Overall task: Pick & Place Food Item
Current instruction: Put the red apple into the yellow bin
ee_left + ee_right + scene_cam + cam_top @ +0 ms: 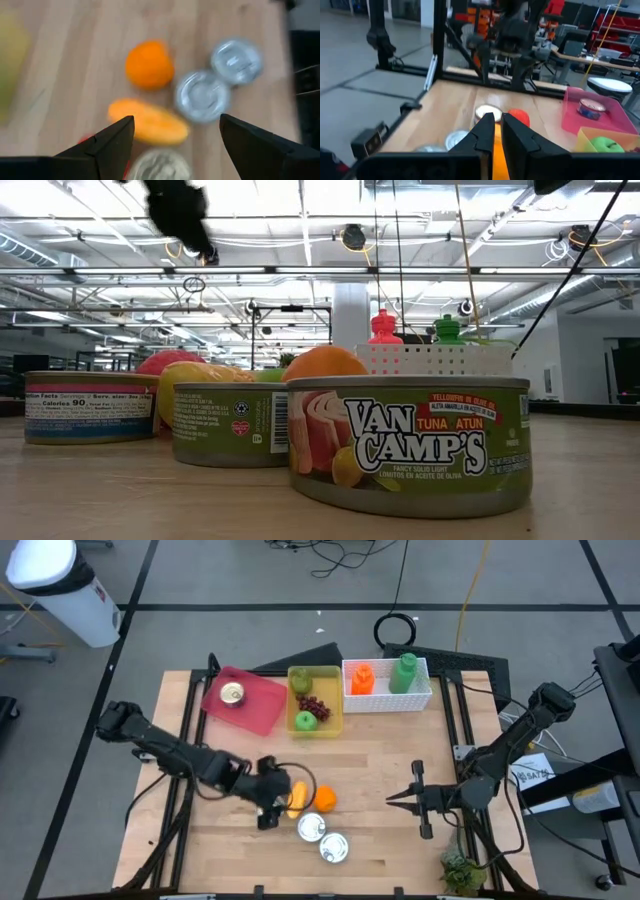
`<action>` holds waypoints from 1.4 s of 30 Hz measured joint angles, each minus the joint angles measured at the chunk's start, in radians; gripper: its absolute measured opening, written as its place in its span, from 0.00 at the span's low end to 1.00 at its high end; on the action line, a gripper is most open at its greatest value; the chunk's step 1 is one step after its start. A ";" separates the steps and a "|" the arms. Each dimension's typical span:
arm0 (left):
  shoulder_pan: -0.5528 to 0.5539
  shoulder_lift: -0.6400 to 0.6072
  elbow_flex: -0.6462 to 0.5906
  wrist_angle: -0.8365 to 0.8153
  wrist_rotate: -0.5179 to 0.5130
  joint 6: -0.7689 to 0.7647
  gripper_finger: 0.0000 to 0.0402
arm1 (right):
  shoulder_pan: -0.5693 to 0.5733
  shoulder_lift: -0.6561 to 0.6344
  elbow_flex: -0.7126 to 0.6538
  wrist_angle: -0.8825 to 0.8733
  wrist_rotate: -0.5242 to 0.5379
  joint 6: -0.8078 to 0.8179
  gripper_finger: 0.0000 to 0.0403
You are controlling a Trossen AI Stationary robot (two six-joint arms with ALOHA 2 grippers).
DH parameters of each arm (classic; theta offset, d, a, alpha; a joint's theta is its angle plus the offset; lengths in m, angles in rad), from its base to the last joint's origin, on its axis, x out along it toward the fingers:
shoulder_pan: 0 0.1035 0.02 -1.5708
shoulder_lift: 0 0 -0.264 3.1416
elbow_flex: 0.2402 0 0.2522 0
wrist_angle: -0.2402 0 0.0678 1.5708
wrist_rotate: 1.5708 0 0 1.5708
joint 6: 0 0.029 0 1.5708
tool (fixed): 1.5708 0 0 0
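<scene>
An orange [325, 798] [149, 65], a yellow-orange fruit [295, 800] [150, 122] and two silver-topped tuna cans [311, 827] [333, 847] lie together on the table's near middle. My left gripper [272, 798] [176, 120] hangs open above this group, fingers pointing down and clear of everything. A third can [160, 167] and something red [520, 117] sit right below it. My right gripper [392, 799] [497, 120] waits shut to the right of the group, level and pointing left toward it.
A pink tray [262, 705] holding one can [232, 693], a yellow bin [330, 675] with grapes and green fruit, and a white basket [425, 700] with an orange and a green bottle line the far edge. A green plant [462, 872] lies at the near right corner.
</scene>
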 joint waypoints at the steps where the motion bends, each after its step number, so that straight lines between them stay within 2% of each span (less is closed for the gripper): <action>1: -0.021 0.000 0.000 -0.049 -0.046 -0.047 0.75 | 0.000 0.000 0.000 0.012 -0.001 0.000 0.06; 4: -0.076 0.000 -0.001 -0.197 -0.195 -0.215 0.74 | 0.000 0.003 0.000 0.025 -0.001 0.000 0.07; 7: -0.107 -0.001 -0.025 -0.260 -0.307 -0.355 0.72 | 0.000 0.009 -0.001 0.024 -0.001 0.000 0.07; 12: -0.099 0.000 -0.115 -0.255 -0.288 -0.457 0.69 | 0.000 0.018 -0.001 0.024 -0.002 0.000 0.08; 19: -0.028 0.000 -0.272 -0.156 -0.244 -0.505 0.65 | 0.000 0.018 -0.001 0.024 -0.001 0.000 0.08; 25: 0.040 0.001 -0.332 -0.004 -0.250 -0.459 0.62 | 0.000 0.018 -0.001 0.024 -0.001 0.000 0.08; 34: 0.125 0.001 -0.348 0.271 -0.255 -0.206 0.63 | 0.000 0.018 -0.001 0.024 -0.001 -0.001 0.08; 42: 0.160 0.001 -0.348 0.270 -0.247 -0.131 0.64 | 0.000 0.018 -0.001 0.024 -0.001 -0.001 0.08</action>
